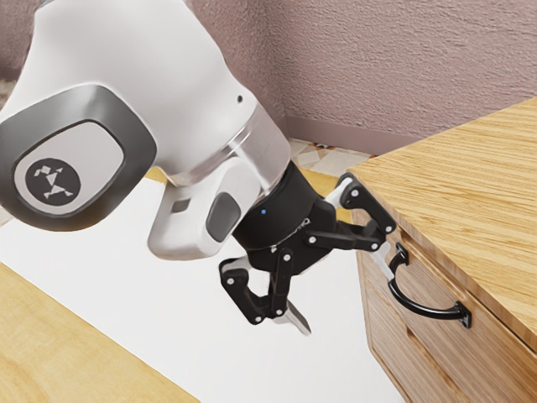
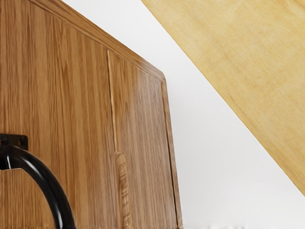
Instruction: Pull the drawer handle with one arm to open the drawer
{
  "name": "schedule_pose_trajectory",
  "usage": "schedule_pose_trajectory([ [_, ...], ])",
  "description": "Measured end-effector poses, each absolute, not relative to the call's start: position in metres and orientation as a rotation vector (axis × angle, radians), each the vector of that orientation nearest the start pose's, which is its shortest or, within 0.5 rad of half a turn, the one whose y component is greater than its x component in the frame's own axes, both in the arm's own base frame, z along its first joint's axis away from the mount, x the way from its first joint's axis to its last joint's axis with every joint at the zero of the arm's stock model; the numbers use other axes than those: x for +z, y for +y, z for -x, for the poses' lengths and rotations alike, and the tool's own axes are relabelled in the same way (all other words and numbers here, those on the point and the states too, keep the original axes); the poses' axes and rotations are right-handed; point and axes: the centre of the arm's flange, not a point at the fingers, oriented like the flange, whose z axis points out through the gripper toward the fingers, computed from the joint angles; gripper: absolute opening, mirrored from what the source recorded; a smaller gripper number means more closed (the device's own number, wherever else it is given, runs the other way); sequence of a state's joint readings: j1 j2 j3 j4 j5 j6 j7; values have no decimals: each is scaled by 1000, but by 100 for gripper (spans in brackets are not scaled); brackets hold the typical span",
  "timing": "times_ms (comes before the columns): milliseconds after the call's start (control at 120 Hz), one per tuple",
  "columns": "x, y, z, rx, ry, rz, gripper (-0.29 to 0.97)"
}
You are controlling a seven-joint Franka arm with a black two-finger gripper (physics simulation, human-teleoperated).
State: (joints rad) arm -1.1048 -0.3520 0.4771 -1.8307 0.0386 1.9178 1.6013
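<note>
**Here, a wide-open gripper point(image 1: 340, 295) beside the drawer handle point(image 1: 424, 305)**

Now the arm point(image 1: 126, 126) reaches in from the exterior view's left toward the wooden cabinet point(image 1: 470, 168) at that view's right. The gripper's fingers are spread wide and hold nothing. One fingertip point(image 1: 384, 267) stands just beside the nearer end of the handle. The other fingertip point(image 1: 294, 321) hangs over the white tabletop point(image 1: 101, 285), apart from the cabinet.

The handle is a black curved bar fixed to the cabinet's upper drawer. It lies to the side of the open fingers, not between them.

In the wrist view the drawer front point(image 2: 62, 95) sits level with the neighbouring panel point(image 2: 140, 143), with only a thin seam between them.
</note>
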Motion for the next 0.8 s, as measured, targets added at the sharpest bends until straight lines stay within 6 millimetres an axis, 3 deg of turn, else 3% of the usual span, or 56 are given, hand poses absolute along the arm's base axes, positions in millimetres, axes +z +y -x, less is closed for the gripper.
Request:
schedule_pose_trajectory([
  [142, 684, -237, -434, -640, 2632, 1379, 68],
  [292, 674, -247, -441, -646, 2596, 1406, 68],
  [467, 659, -240, -462, -633, 2550, 1472, 69],
  [800, 651, -240, -461, -641, 2532, 1517, 84],
])
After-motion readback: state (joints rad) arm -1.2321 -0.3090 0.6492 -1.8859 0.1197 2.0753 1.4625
